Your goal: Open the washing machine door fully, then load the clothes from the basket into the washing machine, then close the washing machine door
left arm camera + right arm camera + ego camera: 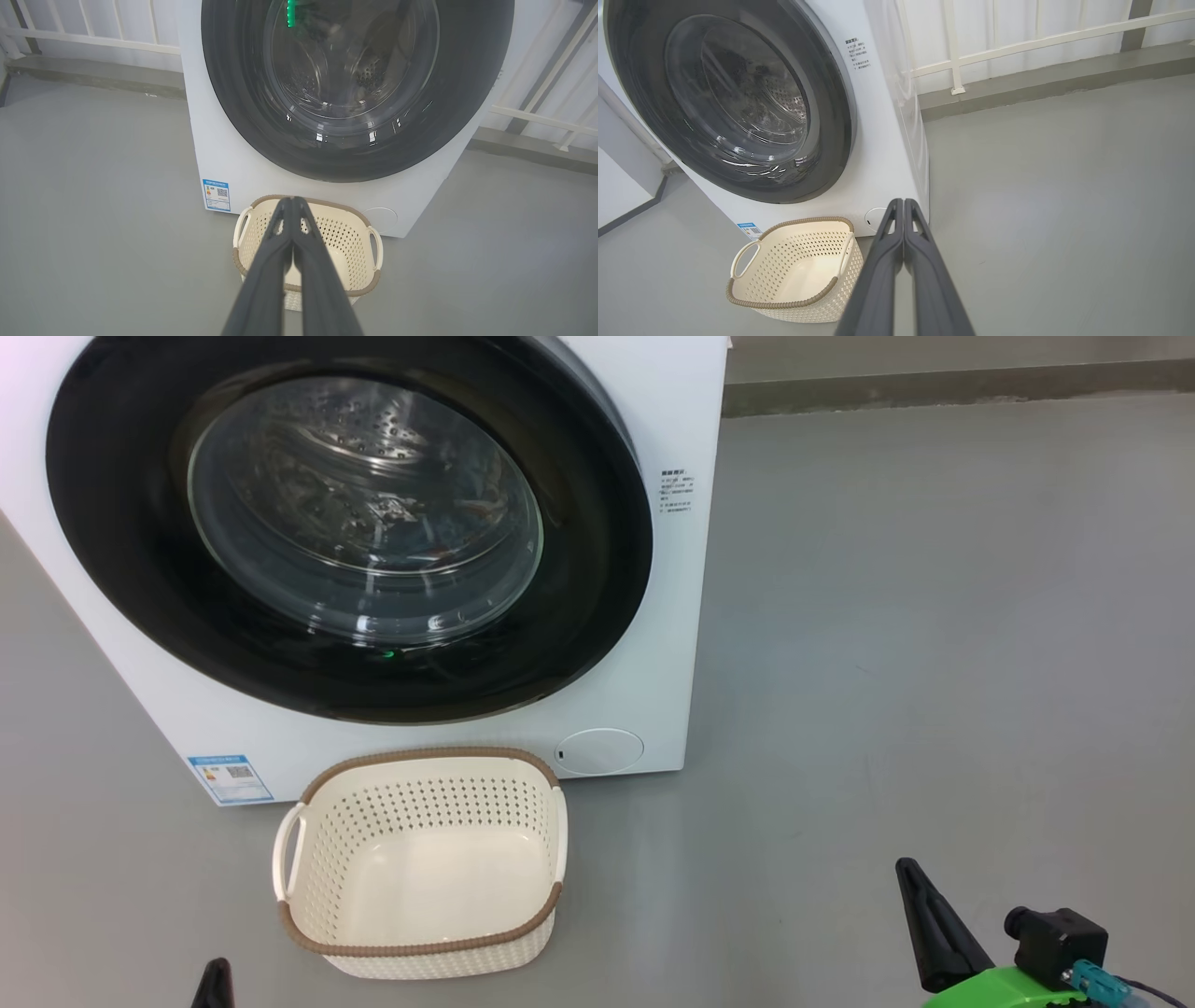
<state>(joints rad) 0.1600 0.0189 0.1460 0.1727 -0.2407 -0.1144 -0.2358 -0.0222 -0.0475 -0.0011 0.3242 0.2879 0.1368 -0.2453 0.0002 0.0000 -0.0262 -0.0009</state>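
Observation:
The white washing machine (674, 644) stands in front of me with its door (121, 551) flat against the front, black rim around a clear glass bowl. On the floor just before it sits the cream basket (317, 859), its inside bare. The clothes are out of view. My left gripper (217, 980) peeks up at the bottom edge, below the basket's left corner. In the left wrist view the left gripper (292, 200) is shut, tips over the basket (348, 242). My right gripper (907, 870) is low on the right, well away from the basket. In the right wrist view the right gripper (903, 201) is shut on nothing.
A blue label (230, 778) and a round cap (599, 750) sit low on the machine's front. Open grey floor (934, 616) stretches to the right. A low kerb (934, 387) runs behind it, and a white railing (1017, 46) stands on it.

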